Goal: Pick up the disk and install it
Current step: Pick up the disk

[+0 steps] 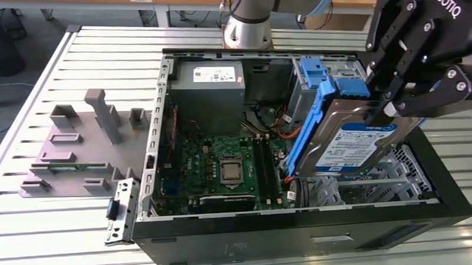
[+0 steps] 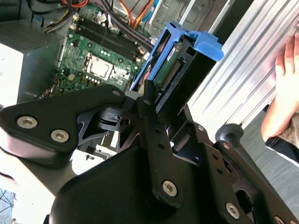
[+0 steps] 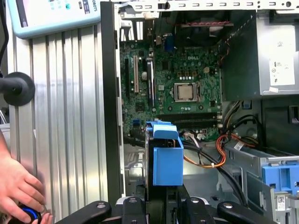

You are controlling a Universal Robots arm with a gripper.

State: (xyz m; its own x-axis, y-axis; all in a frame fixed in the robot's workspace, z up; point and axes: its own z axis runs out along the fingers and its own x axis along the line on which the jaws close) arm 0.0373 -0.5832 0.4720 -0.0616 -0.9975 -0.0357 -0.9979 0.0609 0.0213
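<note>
Clamping the disk (image 1: 358,146) by its upper end, the tool (image 1: 396,106) holds it tilted on edge above the open computer case (image 1: 302,227), over the metal drive cage (image 1: 379,180) on the exterior view's right. The disk's blue-and-white label faces the exterior camera, and its blue rail runs along the edge nearer the motherboard (image 1: 221,162). The disk hangs in the air, not seated in any bay. A grey power supply (image 1: 206,80) sits in the case's far corner, with a blue bracket (image 1: 313,71) near it. The case lies on the slatted table (image 1: 61,62), beside a grey parts holder (image 1: 71,144). In the first wrist view a person's hand (image 3: 18,186) rests on the table.
</note>
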